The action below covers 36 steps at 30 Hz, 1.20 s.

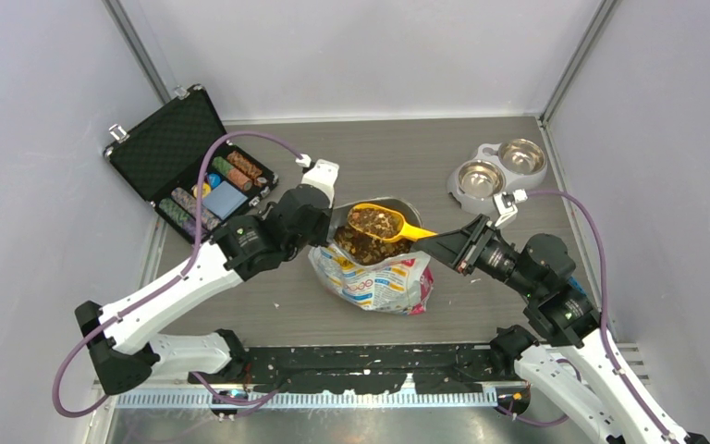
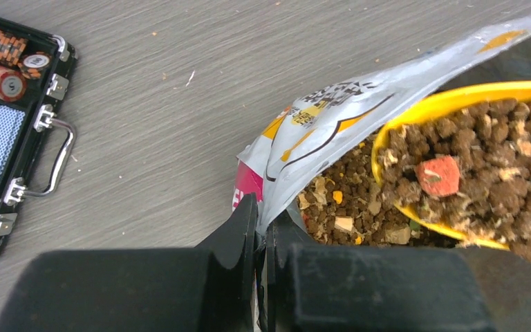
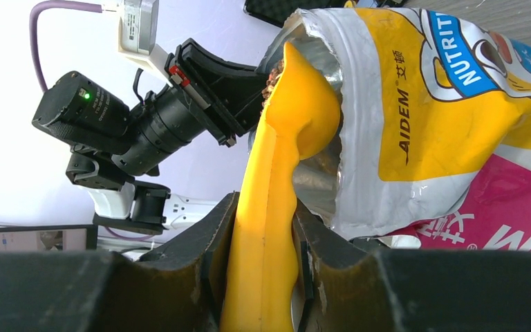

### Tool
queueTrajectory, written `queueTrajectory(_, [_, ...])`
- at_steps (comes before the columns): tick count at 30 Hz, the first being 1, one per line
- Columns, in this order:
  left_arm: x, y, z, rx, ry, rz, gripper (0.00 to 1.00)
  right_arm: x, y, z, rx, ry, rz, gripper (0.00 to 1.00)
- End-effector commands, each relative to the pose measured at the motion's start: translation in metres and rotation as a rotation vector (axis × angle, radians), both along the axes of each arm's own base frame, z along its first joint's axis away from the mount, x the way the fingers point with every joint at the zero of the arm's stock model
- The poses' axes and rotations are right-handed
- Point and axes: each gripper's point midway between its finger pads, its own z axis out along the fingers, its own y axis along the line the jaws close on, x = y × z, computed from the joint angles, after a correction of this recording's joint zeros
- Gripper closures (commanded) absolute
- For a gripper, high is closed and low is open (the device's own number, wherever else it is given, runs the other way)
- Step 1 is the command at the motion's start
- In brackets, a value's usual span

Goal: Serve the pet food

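The right gripper (image 3: 263, 235) is clamped on the handle of a yellow scoop (image 1: 413, 231). The scoop's head is heaped with pet food (image 2: 487, 166) and sits at the open mouth of the bag (image 1: 384, 282). More of the brown pieces lie inside the bag beneath it. The left gripper (image 2: 261, 225) has its fingers pressed together on the bag's silver rim, at about 9 o'clock of the opening. On the table (image 1: 397, 148), a double metal bowl (image 1: 499, 168) stands at 2 o'clock from the bag, well apart, and an open chip case (image 1: 194, 166) lies at 10 o'clock.
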Motion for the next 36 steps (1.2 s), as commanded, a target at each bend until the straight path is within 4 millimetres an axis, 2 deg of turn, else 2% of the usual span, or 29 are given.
queueTrajectory(1, [0.033,0.013,0.085,-0.16,-0.228,0.153,1.0,-0.004,0.0,0.03,0.087,-0.072,0.013,0.95])
queueTrajectory(4, [0.031,0.021,0.09,-0.166,-0.242,0.164,1.0,-0.003,-0.002,0.033,0.093,-0.075,0.0,0.95])
queueTrajectory(13, [0.031,0.027,0.09,-0.157,-0.253,0.168,1.0,-0.005,0.003,0.055,0.156,-0.117,0.034,0.95])
queueTrajectory(27, [0.036,0.024,0.084,-0.166,-0.234,0.166,1.0,-0.008,0.002,0.077,0.211,-0.148,0.044,0.95])
queueTrajectory(36, [0.033,0.023,0.081,-0.178,-0.23,0.156,1.0,-0.003,0.004,0.105,0.24,-0.199,0.041,0.95])
